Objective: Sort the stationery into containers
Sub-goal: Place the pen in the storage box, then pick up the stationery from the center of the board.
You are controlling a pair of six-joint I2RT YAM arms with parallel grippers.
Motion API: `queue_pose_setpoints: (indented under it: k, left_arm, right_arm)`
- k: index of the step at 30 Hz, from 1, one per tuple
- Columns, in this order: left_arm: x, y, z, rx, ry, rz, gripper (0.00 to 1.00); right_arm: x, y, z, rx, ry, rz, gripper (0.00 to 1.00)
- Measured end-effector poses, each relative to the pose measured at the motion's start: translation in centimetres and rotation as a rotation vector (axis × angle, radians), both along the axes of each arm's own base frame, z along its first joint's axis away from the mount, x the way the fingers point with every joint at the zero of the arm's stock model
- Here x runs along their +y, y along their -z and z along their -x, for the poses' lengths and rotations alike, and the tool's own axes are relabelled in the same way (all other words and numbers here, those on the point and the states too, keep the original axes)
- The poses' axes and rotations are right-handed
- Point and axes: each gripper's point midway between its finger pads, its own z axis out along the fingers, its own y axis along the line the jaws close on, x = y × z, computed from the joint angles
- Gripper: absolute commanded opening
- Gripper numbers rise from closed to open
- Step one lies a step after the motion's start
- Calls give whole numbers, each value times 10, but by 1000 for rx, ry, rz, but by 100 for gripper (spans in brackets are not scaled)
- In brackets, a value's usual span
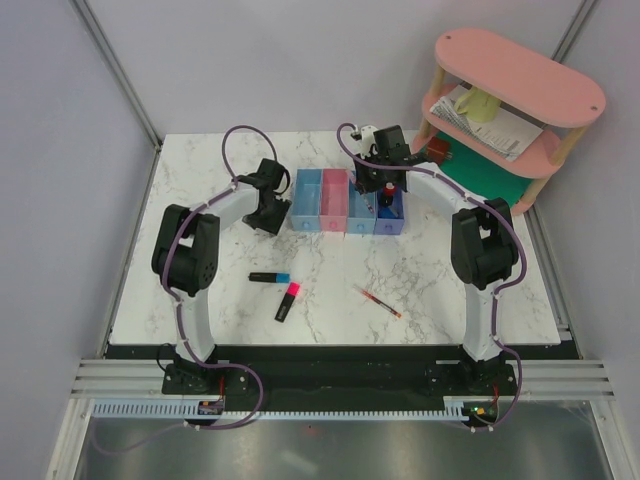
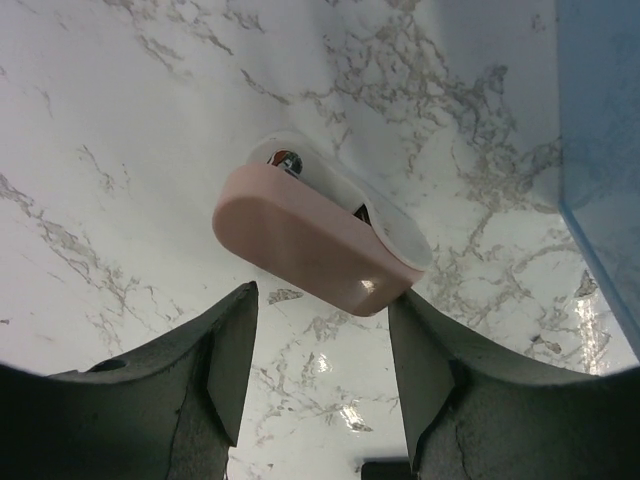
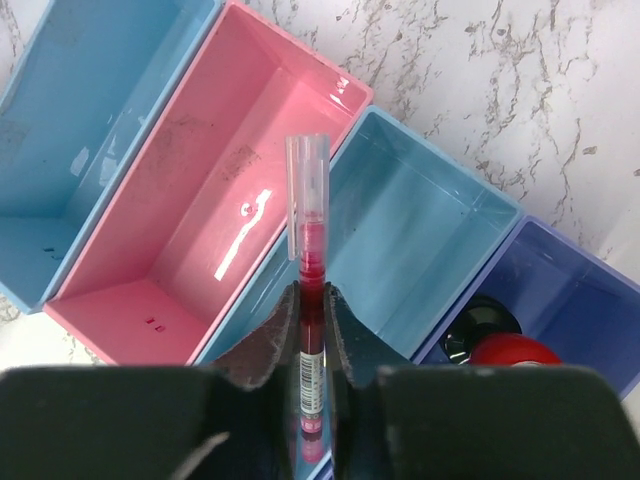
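**Stapler just beyond open fingers; red pen clamped over the bins**

The left tool (image 2: 322, 350) stands open low over the marble worktop (image 1: 200, 180). The pink mini stapler, with a white base, lies flat just beyond the fingertips and in line with the gap between them. Whether either finger touches it cannot be told. A light blue bin wall rises just to its right.

Nearer the arm bases, well apart from both tools, lie the blue-capped highlighter (image 1: 270, 277) and the pink-capped highlighter (image 1: 288, 301).

The joined bins run light blue bin (image 3: 90, 120), pink bin (image 3: 230, 170), second light blue bin (image 3: 420, 240), purple-blue bin (image 3: 570, 290). The right tool (image 3: 313, 330) is clamped on a red pen (image 3: 308, 250) with a clear cap, which points out over the wall shared by the pink and second light blue bins. The print on the pen's label is too small to read. The black-red bottle (image 3: 505, 345) sits in the purple-blue bin.

A second red pen (image 1: 378, 300) lies on the open worktop. At far right stands the pink shelf (image 1: 520, 70), which holds a yellow mug (image 1: 480, 103) and papers (image 1: 505, 130).
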Motion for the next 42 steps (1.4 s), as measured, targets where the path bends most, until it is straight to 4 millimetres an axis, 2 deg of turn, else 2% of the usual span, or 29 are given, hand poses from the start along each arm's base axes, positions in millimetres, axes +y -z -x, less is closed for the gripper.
queue_pose_setpoints:
  k: [5,10,17,20,22,29,35,38,42]
  left_arm:
    - [11,0,-4,-20,-19,-32,61]
    - [25,-1,-7,-41,-38,-69,61]
    - [54,-3,-5,-47,-77,-123,61]
    - [59,-6,-6,-52,-88,-118,61]
    - [56,-10,-5,-51,-84,-89,61]
    - [20,-36,0,-63,-48,100,61]
    - [1,-45,-6,-60,-66,186,61]
    - [-4,-42,-16,-57,-81,206,61]
    - [-7,-25,-22,-24,-100,202,60]
  right_arm:
    - [1,0,0,-2,-5,2,36]
    - [2,0,1,-3,-7,3,41]
    - [2,0,1,-6,-11,7,43]
    - [1,2,1,-6,-12,15,43]
    - [0,4,2,-3,-11,23,43]
    - [-4,12,6,8,-14,46,44]
    - [-9,7,6,-7,-9,65,46]
    - [-13,0,12,-16,-19,78,49]
    - [-20,-13,27,-30,-49,104,59]
